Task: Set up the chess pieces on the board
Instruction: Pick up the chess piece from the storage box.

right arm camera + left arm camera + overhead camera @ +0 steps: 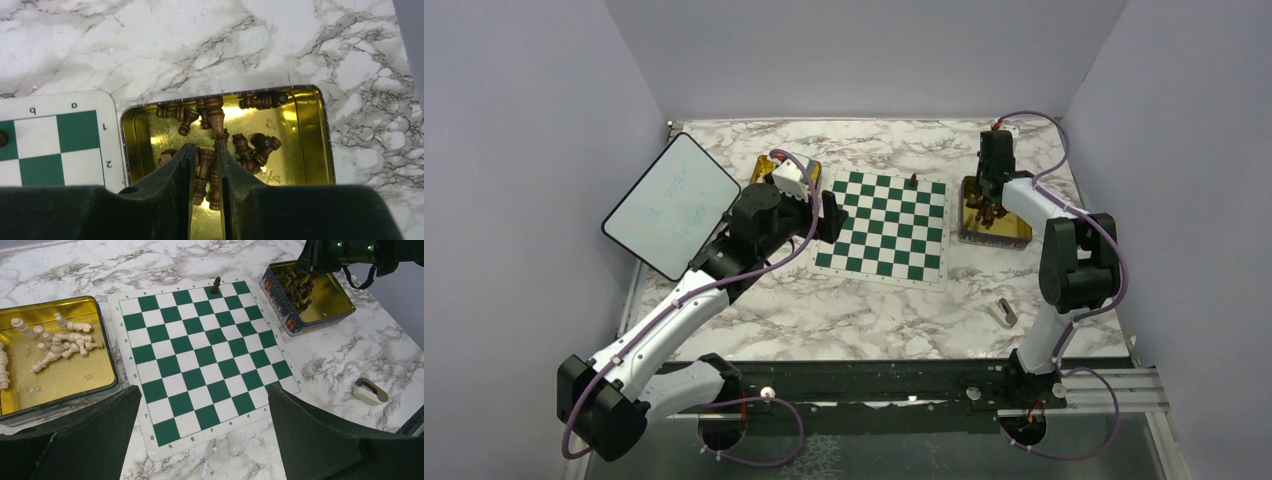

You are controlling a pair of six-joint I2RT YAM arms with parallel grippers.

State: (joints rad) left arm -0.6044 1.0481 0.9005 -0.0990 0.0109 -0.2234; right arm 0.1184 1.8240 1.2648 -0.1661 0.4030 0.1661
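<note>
Right claw (205,148) narrow above gold tray (305,165), dark chess pieces (252,147) between and beyond its fingers; grip not discernible. Left claw (203,392) wide; board (200,355) just ahead, lone dark piece (216,285) at far edge.

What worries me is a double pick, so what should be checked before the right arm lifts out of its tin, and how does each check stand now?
1. Right gripper is down in the tin among the dark pieces: not yet.
2. Only one piece sits between its jaws: cannot tell. The narrow gap shows dark wood, perhaps two pieces.
3. Grip is firm: cannot tell.
4. Board has bare squares beside the standing dark piece: ok.
5. Left gripper is open, holds nothing, and sits at the board's left edge, away from the tin: ok.
</note>
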